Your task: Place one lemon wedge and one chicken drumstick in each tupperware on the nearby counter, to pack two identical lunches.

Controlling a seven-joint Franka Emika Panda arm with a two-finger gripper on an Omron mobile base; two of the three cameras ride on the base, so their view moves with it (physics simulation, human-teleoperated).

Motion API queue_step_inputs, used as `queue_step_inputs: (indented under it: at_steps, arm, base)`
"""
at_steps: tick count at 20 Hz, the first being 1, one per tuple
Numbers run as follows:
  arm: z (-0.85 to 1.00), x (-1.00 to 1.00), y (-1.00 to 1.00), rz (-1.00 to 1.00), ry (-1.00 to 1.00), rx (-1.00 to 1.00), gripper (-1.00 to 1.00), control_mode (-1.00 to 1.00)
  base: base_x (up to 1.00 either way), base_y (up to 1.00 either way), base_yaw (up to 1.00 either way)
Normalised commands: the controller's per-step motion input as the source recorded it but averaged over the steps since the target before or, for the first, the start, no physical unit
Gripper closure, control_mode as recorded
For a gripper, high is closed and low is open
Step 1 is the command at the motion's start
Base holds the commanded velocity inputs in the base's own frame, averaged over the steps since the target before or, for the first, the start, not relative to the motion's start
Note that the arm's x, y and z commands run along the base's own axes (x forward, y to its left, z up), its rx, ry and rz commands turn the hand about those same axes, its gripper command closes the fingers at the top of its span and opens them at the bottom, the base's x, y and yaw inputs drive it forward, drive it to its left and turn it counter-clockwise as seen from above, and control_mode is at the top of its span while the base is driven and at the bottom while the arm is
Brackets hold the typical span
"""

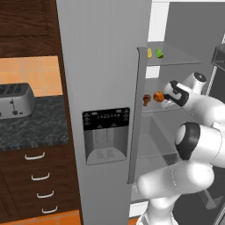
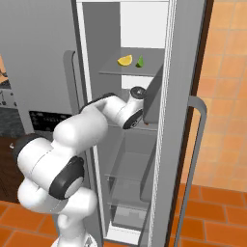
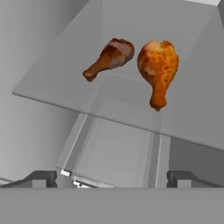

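— Grey steel, mostly: the fridge stood with its right-hand door open, and the white arm reached into it at the middle glass shelf.

— And the dark stone surface?

— Off to the left of the fridge, above the wood drawers, with a steel toaster on it. I could see no trays on the stretch that showed.

— What about the claw?

— Spread wide, its two dark tips far apart, with nothing between them. It hung just short of the shelf, aimed at the meat.

— Where did the drumsticks lie?

— Side by side on that middle shelf, close but not touching. The plump orange-golden drumstick lay nearer the claw's right tip, bone end towards the claw. The thin reddish-brown drumstick lay to its left.

— And the citrus?

— One shelf up, well above the claw: the yellow wedge and the green wedge sat next to each other.
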Motion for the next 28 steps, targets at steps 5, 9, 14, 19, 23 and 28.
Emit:
queue_step_inputs:
  at_steps: [5,9,14,19,23,28]
  arm:
    - [-0.24,0.34,-0.09,0.06,0.00,0.00,-1.00,-1.00]
    - [-0.24,0.46,-0.08,0.09,0.00,0.01,-1.00,-1.00]
    - [-0.19,0.55,-0.13,0.09,0.00,0.03,-1.00,-1.00]
    - [-0.31,0.50,-0.11,0.08,0.00,0.01,-1.00,-1.00]
    - [-0.33,0.49,-0.16,0.09,0.00,0.01,-1.00,-1.00]
    - [-0.31,0.65,-0.08,0.06,-0.01,0.00,-1.00,-1.00]
  base:
    - [0.00,0.00,0.00]
    - [0.00,0.00,0.00]
    - [0.00,0.00,0.00]
    - [0.00,0.00,0.00]
    - [0.00,0.00,0.00]
    - [0.00,0.00,0.00]
